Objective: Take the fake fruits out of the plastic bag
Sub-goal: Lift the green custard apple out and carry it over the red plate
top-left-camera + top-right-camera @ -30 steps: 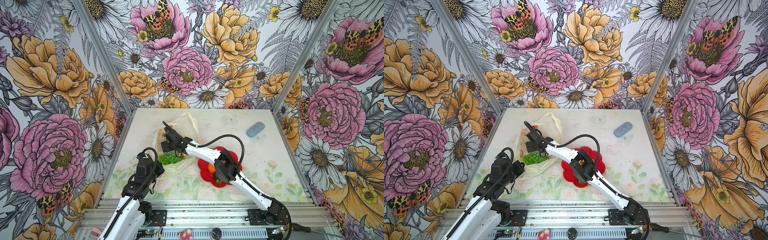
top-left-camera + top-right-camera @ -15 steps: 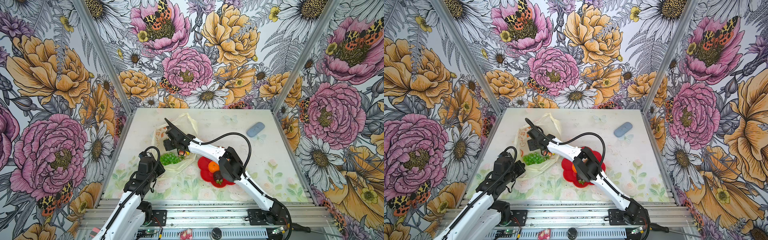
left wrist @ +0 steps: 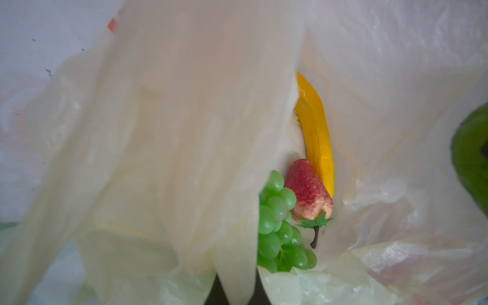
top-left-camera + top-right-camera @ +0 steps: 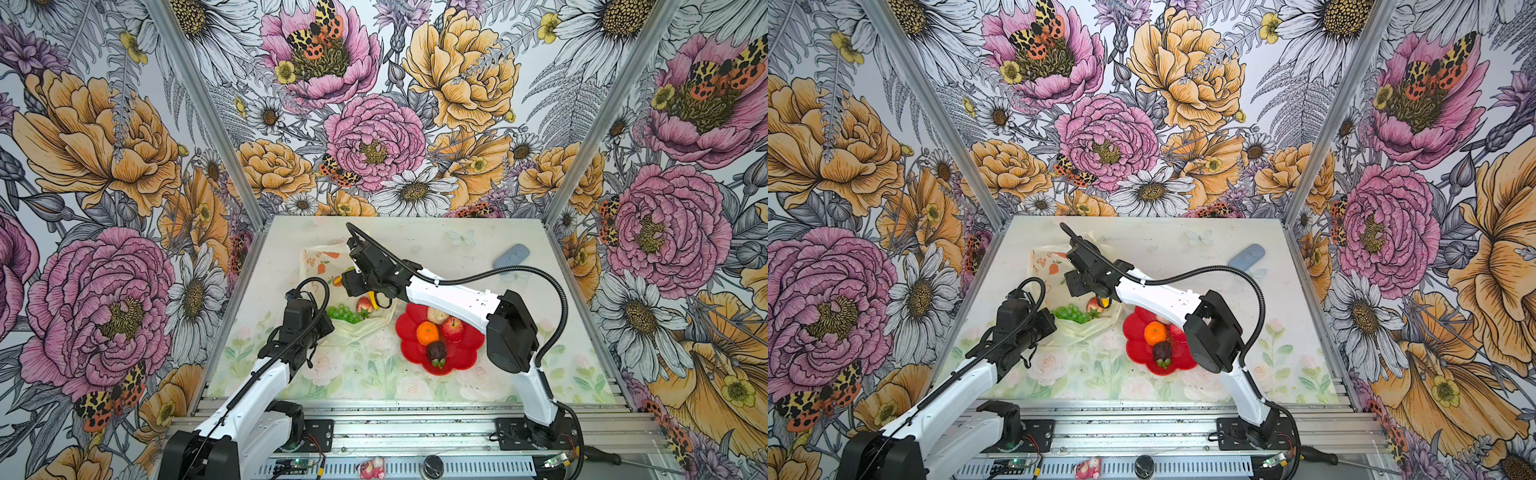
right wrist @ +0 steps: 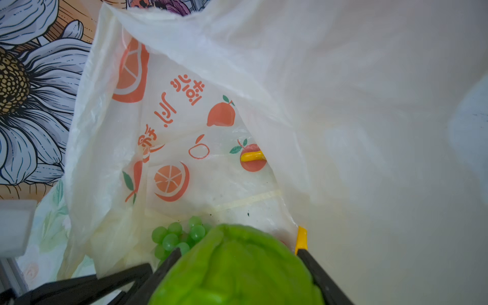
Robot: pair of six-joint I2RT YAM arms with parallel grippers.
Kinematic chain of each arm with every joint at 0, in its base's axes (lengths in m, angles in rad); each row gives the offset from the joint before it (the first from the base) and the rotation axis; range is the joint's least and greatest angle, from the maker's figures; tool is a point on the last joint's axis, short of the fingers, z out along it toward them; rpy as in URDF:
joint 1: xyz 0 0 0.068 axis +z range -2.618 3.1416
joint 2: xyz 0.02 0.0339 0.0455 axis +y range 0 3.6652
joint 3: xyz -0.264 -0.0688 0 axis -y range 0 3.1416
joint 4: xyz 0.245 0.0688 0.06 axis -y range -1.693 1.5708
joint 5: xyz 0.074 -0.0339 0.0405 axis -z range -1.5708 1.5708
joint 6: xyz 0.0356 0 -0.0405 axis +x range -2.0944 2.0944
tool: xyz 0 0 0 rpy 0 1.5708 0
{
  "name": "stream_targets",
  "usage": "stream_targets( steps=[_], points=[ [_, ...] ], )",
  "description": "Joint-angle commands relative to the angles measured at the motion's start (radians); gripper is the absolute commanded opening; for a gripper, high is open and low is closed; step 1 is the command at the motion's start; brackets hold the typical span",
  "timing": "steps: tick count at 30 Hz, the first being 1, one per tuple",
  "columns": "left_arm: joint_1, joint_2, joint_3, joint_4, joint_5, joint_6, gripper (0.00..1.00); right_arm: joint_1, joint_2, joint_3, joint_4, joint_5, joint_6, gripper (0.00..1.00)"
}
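right gripper (image 5: 239, 252) withdrawn, clasping green fruit (image 5: 237, 274); bag (image 5: 184, 126) characters unreadable

The bumpy fruit (image 5: 237, 272) sits inside the right end effector (image 5: 236, 257). Below it, grape bunch (image 3: 280, 227), strawberry (image 3: 307, 195) and banana (image 3: 315, 132) lie in the plastic bag (image 5: 211, 190); the plate (image 4: 465, 359) lies to its right.

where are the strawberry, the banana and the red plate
strawberry (image 3: 307, 195): left wrist view, on its red body
banana (image 3: 315, 132): left wrist view, halfway along its yellow length
red plate (image 4: 459, 356): in a top view, on a bare petal near its rim
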Motion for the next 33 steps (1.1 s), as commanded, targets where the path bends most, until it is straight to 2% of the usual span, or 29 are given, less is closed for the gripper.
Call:
stream_targets(
  steps=[1,12,26,33],
  points=[
    [0.007,0.002,0.009,0.094,0.023,0.048,0.00,0.013,-0.114,-0.087,0.039,0.040,-0.021,0.65],
    [-0.074,0.015,0.001,0.158,0.005,0.090,0.00,0.026,-0.465,-0.475,0.037,0.141,0.014,0.64],
    [-0.079,-0.016,-0.001,0.137,-0.003,0.087,0.00,0.022,-0.802,-0.841,-0.137,0.236,0.168,0.62],
    [-0.082,-0.012,-0.004,0.142,-0.009,0.087,0.00,-0.011,-0.945,-1.035,-0.152,0.275,0.273,0.61]
  ],
)
